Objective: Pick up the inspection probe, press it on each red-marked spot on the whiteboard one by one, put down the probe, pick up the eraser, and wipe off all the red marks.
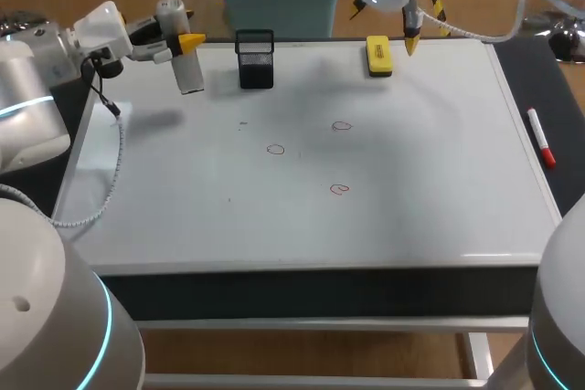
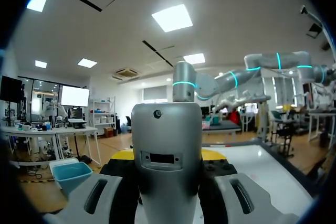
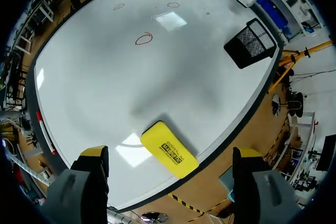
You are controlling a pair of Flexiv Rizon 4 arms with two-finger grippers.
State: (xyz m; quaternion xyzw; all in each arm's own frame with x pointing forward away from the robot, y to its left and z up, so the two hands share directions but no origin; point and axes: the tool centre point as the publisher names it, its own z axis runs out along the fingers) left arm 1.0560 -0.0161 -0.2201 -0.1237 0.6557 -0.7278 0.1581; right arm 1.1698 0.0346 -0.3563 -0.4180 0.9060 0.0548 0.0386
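My left gripper (image 1: 183, 47) hangs above the whiteboard's (image 1: 302, 226) far left corner, shut on the grey-white inspection probe (image 1: 187, 66), which points down at the board. In the left wrist view the probe (image 2: 167, 156) fills the space between the fingers. Three small red circles are drawn mid-board (image 1: 276, 149) (image 1: 341, 125) (image 1: 339, 189). The yellow eraser (image 1: 378, 55) lies at the far edge. My right gripper (image 1: 384, 26) hovers open above it; in the right wrist view the eraser (image 3: 169, 149) lies below, between the spread fingers (image 3: 94, 156), untouched.
A black mesh holder (image 1: 255, 59) stands at the far edge between the probe and the eraser, and shows too in the right wrist view (image 3: 251, 43). A red marker pen (image 1: 541, 137) lies on the dark strip right of the board.
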